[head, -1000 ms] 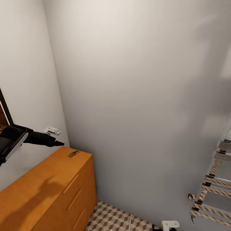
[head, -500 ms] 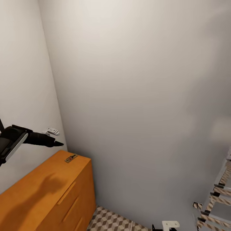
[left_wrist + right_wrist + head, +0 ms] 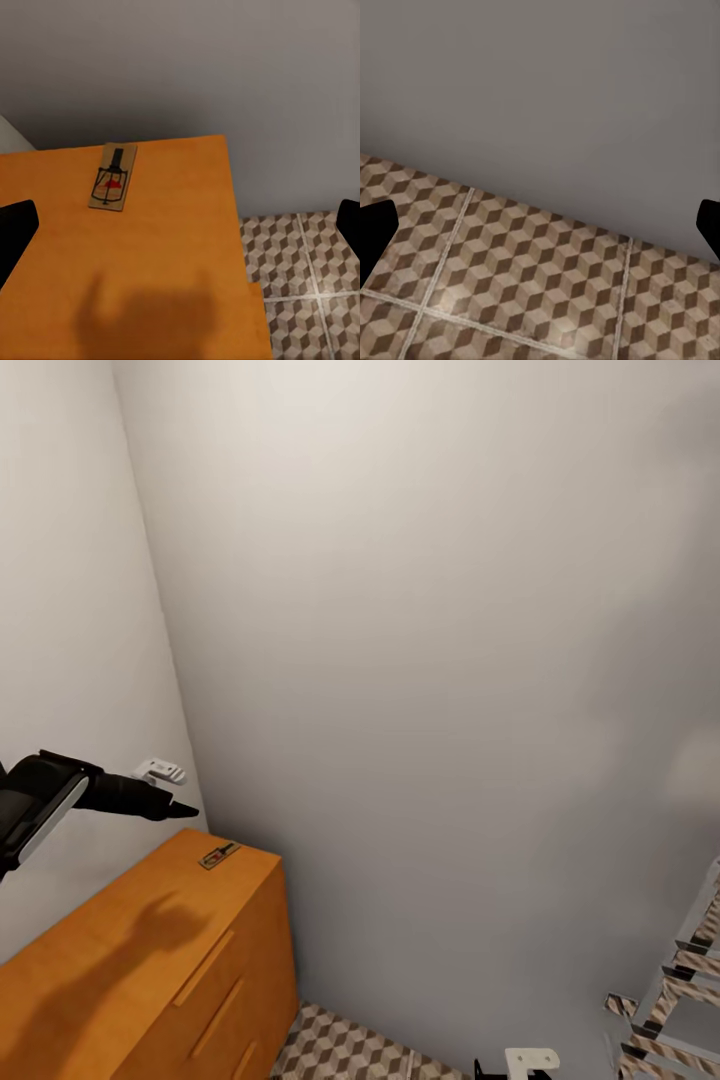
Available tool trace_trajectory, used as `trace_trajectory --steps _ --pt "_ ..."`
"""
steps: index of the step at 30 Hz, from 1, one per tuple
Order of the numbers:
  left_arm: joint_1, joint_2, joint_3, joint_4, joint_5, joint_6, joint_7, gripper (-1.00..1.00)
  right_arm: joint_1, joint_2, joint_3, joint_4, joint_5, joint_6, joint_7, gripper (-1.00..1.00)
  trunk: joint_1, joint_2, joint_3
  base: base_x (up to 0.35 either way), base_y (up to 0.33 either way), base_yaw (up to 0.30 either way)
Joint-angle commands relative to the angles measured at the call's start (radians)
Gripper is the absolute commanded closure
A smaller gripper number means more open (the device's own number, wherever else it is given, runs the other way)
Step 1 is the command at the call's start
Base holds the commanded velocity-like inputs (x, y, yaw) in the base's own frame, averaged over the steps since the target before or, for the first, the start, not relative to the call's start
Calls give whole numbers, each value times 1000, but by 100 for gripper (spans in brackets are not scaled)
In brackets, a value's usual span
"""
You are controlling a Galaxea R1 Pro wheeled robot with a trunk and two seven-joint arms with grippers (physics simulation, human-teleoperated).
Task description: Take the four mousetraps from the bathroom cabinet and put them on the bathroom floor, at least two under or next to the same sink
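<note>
**Head view: one trap on the cabinet corner, left claw above it**

Head view gives me the room corner: two pale walls meeting, the orange cabinet low on the left with its bar-handled drawer fronts facing right, and a strip of cube-pattern floor at its foot. A single mousetrap lies flat on the cabinet top near the far right corner, close to the wall. My left gripper hangs above the top, just left of the trap and not touching it; its shadow falls on the wood nearer to me. From this side angle I cannot tell how its fingers stand.

Left wrist view settles that: the two dark fingertips sit at opposite edges of the frame, so the claw is spread wide with nothing between. It also shows the trap in detail, a tan board with dark wire and a red spot, lying on bare wood with its far end right at the far edge, with tiles beyond the cabinet's end.

Right wrist view shows me tiles and the base of a grey wall. The right gripper is likewise spread, empty, fingertips at the frame edges.

At the far right of the head view, a mirror-like surface reflects the tile pattern.
</note>
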Motion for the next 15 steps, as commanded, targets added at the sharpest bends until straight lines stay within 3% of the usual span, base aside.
trace_trajectory --steps 1,15 --pt "-1 1 -3 1 8 6 3 -100 0 0 9 0 -7 -2 -3 -100 0 -1 -2 4 0 0" --pt "-1 1 -6 7 8 6 3 -100 0 0 9 0 -8 -1 -3 -100 0 -1 -18 1 0 0"
